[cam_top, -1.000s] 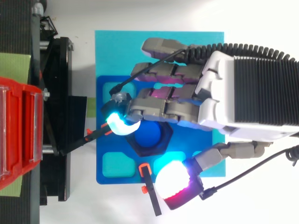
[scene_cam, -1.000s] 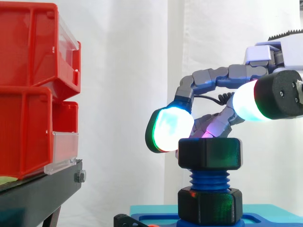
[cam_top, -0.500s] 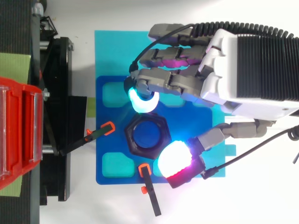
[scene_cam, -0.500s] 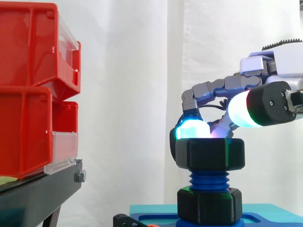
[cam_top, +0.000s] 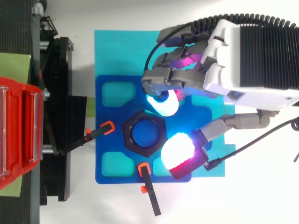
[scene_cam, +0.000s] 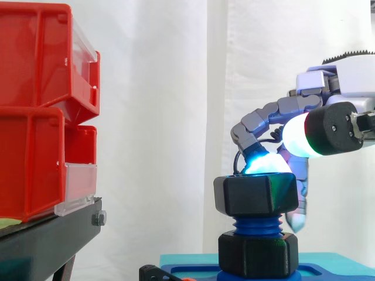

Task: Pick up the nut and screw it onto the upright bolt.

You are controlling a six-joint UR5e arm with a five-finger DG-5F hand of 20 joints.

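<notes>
Looking from the side: nut (scene_cam: 254, 195) sits threaded on top of the upright bolt (scene_cam: 258, 224); hand (scene_cam: 266, 117) hangs curled over it, one of its pads (scene_cam: 266, 165) at the far top edge, gripping nothing.
Looking from above: the pads stand by the nut's right-side corners.
Handling: probably light, stiff plastic; pinch two opposite flats.
</notes>
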